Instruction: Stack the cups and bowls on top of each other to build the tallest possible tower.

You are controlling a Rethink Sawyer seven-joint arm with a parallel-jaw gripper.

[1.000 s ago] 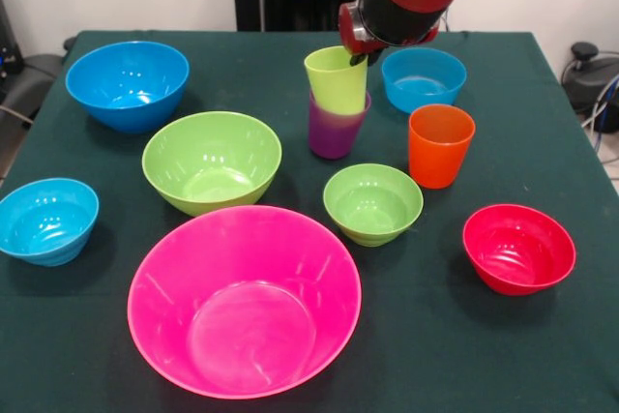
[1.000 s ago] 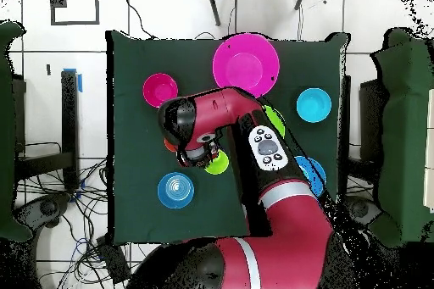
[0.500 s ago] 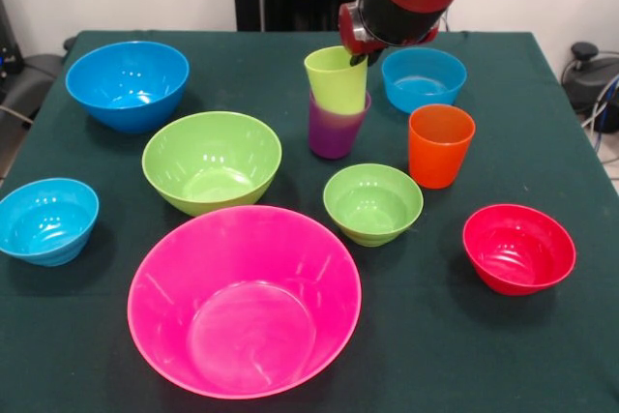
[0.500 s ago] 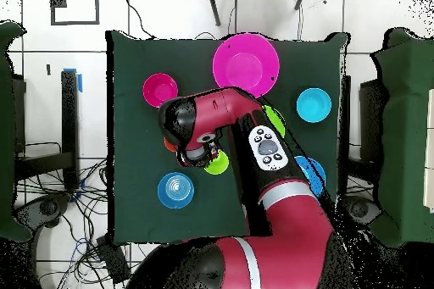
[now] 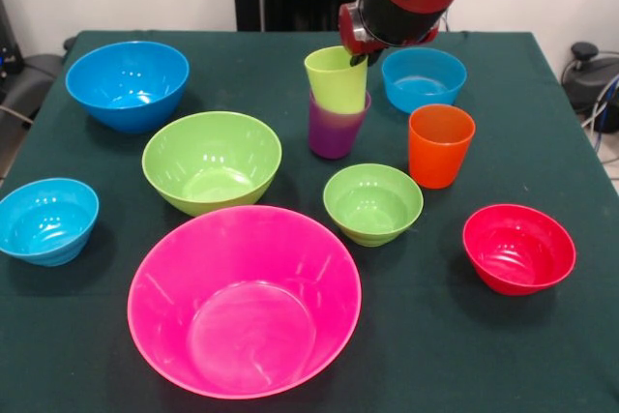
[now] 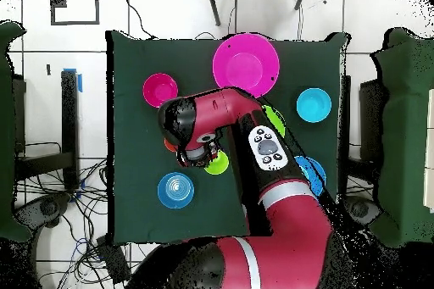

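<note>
Nearest the camera in front view sits the huge pink bowl (image 5: 244, 299), mouth up, empty, likely meant as the tower base since it's the widest thing here, but nothing is nested in it yet. Just behind: large green bowl (image 5: 212, 161) at left-centre, small green bowl (image 5: 372, 202) to its right, small red bowl (image 5: 518, 248) at right, one small light-blue bowl (image 5: 47, 220) at the left edge; all apart, all empty, so the bowl stacking isn't begun. Mid-table the orange cup (image 5: 440, 145) stands alone, upright. Beside it the lime green cup (image 5: 337, 79) sits nested in the purple cup (image 5: 335, 129), tilted a bit, prob. not fully seated. Farther back: large blue bowl (image 5: 127, 84) at left, second light-blue bowl (image 5: 423, 78) at right. The gripper (image 5: 360, 53) hangs at the lime cup's far rim; jaws are closed, prob. pinching the rim. Overhead view: gripper covers part of the lime cup, most of it shows.
</note>
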